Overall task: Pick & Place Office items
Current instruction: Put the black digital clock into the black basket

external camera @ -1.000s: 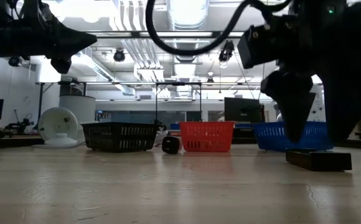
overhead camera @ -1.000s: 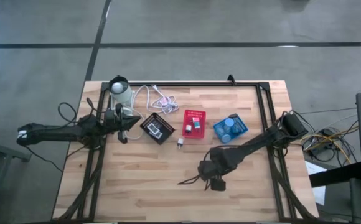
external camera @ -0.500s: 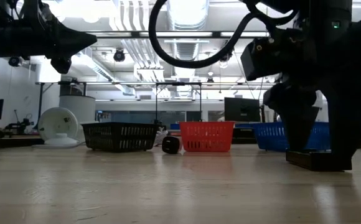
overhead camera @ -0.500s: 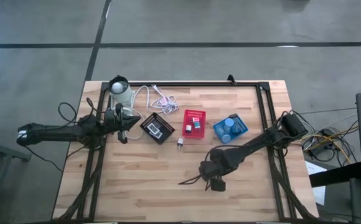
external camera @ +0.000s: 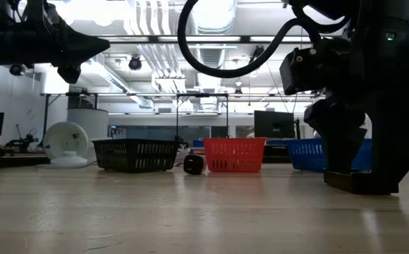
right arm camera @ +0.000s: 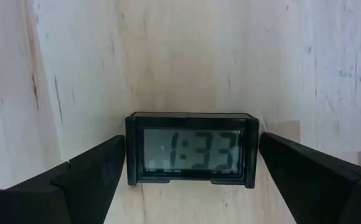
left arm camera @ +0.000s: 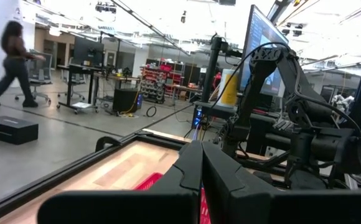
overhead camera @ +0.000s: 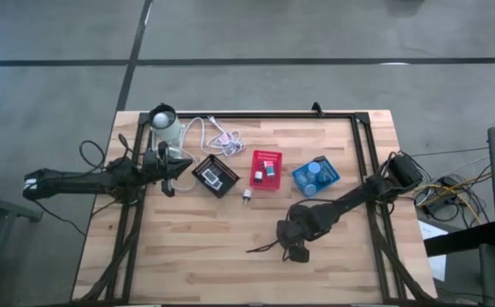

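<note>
1. Right jaws (right arm camera: 192, 186) spread wide, now down at worktop (overhead camera: 196, 247) level, one finger on each end of the clock (right arm camera: 191, 149). They've dropped over the last second; not gripped yet.
2. Clock lies flat, display up, long axis running finger to finger. A squeeze should catch it.
3. Left jaws (left arm camera: 200, 163) clenched, empty, waiting high beside the black bin (overhead camera: 215, 176).

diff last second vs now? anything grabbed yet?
The right gripper has come down until its open fingers straddle the small digital clock lying on the table; not yet closed on it. The left gripper stayed shut, raised near the lamp. Clock and bins unmoved.
</note>
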